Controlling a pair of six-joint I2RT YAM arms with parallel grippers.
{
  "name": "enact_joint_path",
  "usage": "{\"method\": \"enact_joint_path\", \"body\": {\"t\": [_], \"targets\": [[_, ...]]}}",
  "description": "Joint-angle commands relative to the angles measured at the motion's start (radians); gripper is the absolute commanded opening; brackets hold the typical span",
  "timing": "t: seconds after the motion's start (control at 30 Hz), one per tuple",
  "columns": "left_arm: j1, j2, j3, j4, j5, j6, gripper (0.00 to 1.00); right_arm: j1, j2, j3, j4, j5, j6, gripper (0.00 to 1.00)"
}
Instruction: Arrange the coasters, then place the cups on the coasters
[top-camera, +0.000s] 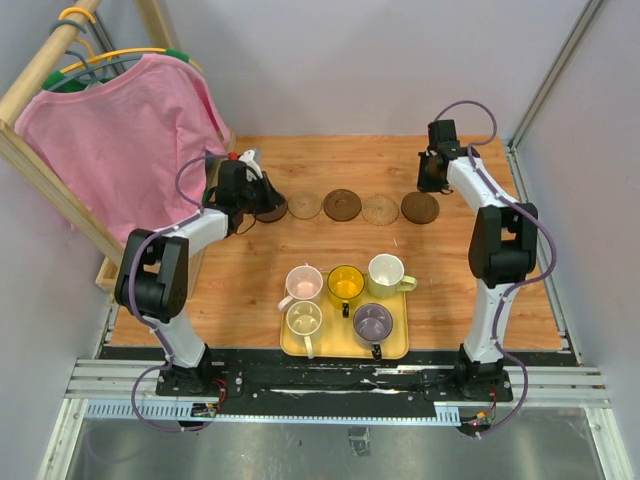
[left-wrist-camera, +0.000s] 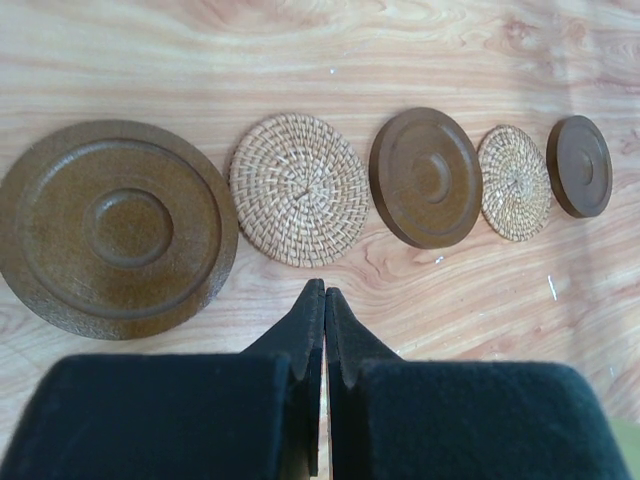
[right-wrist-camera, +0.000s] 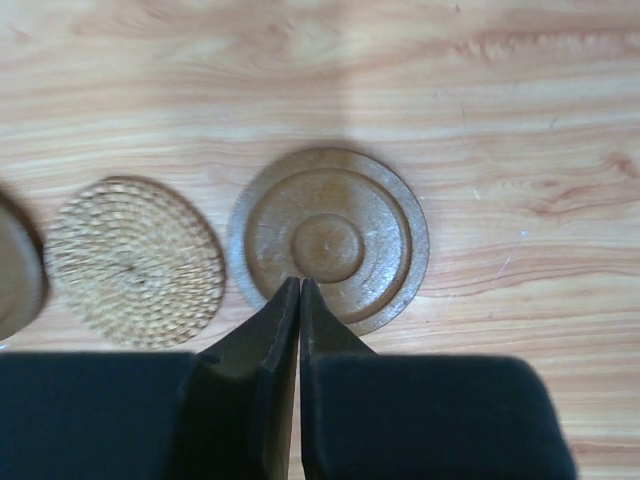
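Observation:
Five coasters lie in a row across the wooden table: dark brown (top-camera: 272, 210), tan woven (top-camera: 305, 205), dark brown (top-camera: 342, 205), tan woven (top-camera: 380, 209), dark brown (top-camera: 420, 208). My left gripper (top-camera: 262, 196) hovers at the row's left end, shut and empty (left-wrist-camera: 323, 290), just in front of the gap between the big dark coaster (left-wrist-camera: 115, 228) and the woven one (left-wrist-camera: 299, 189). My right gripper (top-camera: 432, 182) is shut and empty (right-wrist-camera: 300, 283), its tips over the near rim of the rightmost dark coaster (right-wrist-camera: 328, 238). Five cups stand on the yellow tray (top-camera: 400, 342): pink (top-camera: 304, 283), yellow (top-camera: 346, 284), white (top-camera: 386, 270), cream (top-camera: 303, 318), grey-purple (top-camera: 372, 321).
A pink shirt (top-camera: 120, 130) hangs on a wooden rack (top-camera: 40, 170) at the left, close behind my left arm. Grey walls enclose the table at the back and right. The tray sits near the front edge, between the two arm bases.

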Motion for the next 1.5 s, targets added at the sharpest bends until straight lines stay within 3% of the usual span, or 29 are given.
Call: {"method": "enact_joint_path", "body": {"t": [0.0,0.5,0.8,1.47], "targets": [[-0.003,-0.062,0.024,0.040,-0.021,0.061,0.01,0.010,-0.079,-0.020,0.040,-0.096,-0.030,0.04],[0.088,-0.088,-0.083,0.119,0.057,0.046,0.02,0.231,0.058,0.122,-0.010,-0.067,-0.054,0.03],[0.088,-0.131,-0.114,0.093,-0.025,0.107,0.02,0.248,0.087,0.106,-0.033,-0.054,-0.031,0.02],[0.088,-0.101,-0.115,0.164,0.091,0.041,0.02,0.255,0.163,0.078,-0.064,-0.019,-0.015,0.01]]}}
